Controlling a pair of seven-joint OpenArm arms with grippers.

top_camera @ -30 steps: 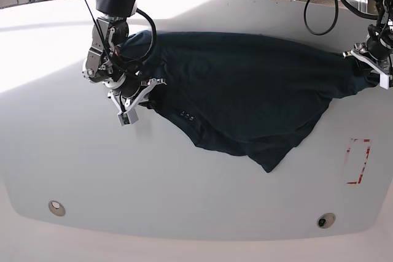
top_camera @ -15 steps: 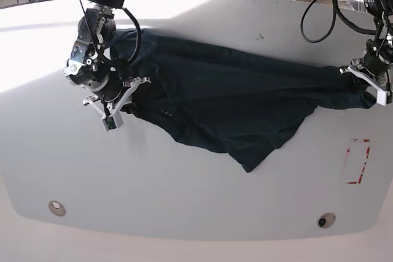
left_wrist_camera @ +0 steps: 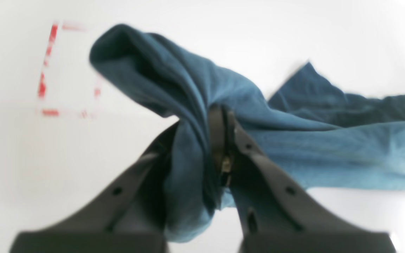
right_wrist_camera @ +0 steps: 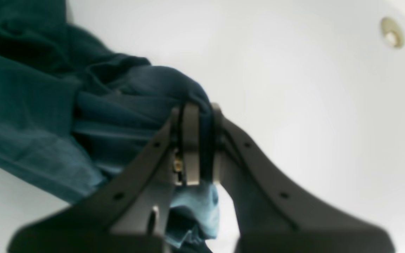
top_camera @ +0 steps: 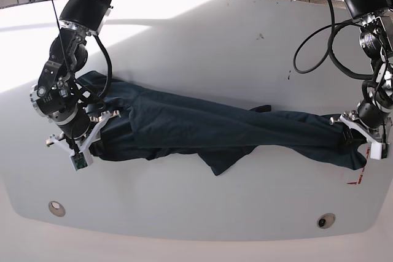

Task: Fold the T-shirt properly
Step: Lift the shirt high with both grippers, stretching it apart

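Both grippers — left (top_camera: 362, 139), right (top_camera: 92, 133) — pinch the shirt (top_camera: 202, 130) taut; pull harder and a bunched corner may slip free.

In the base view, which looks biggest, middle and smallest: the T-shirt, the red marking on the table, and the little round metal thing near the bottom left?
Largest to smallest:
1. The T-shirt, stretched across most of the table.
2. The red marking, partly hidden by cloth, so its full size is unsure.
3. The round metal thing, about as small as the visible marking.

The T-shirt (top_camera: 209, 130) stretches across the counter (top_camera: 202, 47), between the right claw (top_camera: 92, 136) and the left claw (top_camera: 359, 139) at its ends.
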